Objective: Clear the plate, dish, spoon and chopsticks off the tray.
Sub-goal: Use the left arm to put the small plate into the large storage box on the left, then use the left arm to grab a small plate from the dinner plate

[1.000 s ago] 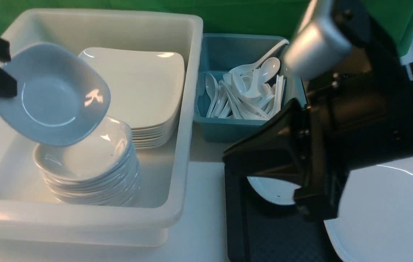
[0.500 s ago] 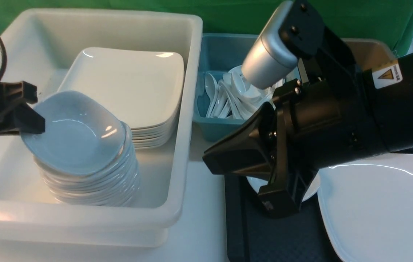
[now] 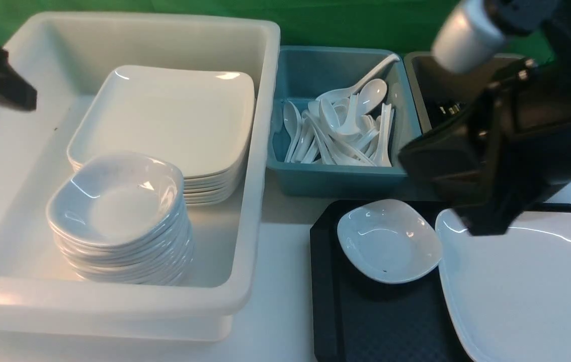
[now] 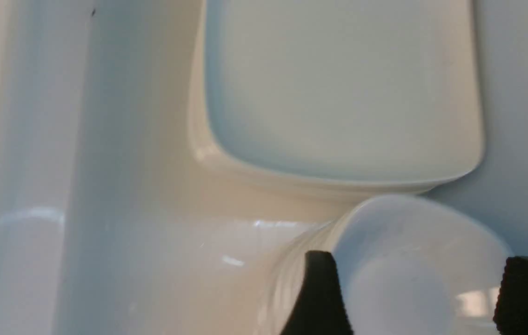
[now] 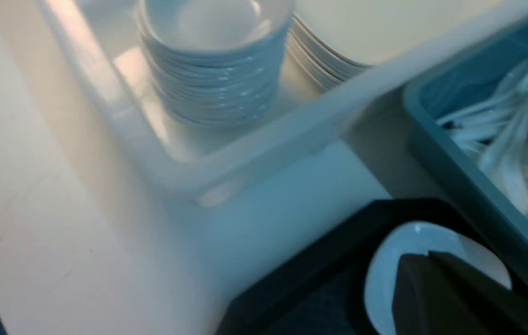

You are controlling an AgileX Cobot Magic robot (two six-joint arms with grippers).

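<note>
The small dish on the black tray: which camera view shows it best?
The front view: the small dish sits whole and unobstructed on the tray. The right wrist view catches only part, the right gripper covering the rest. The left wrist view misses it.

Bright, diffuse light, with glare on the glossy ware and soft focus throughout.
In the front view, thin white streaks gleamed on the plate (image 3: pixel 532 291) at four o'clock and on the stacked dishes (image 3: pixel 119 216) at nine. A warm glow washed the tub (image 3: pixel 260 151) rim near eight, and a soft grey shadow lay beside it. The right arm (image 3: pixel 526 136), toward three o'clock, was smeared. Both wrist views were hazy and unfocused.
</note>
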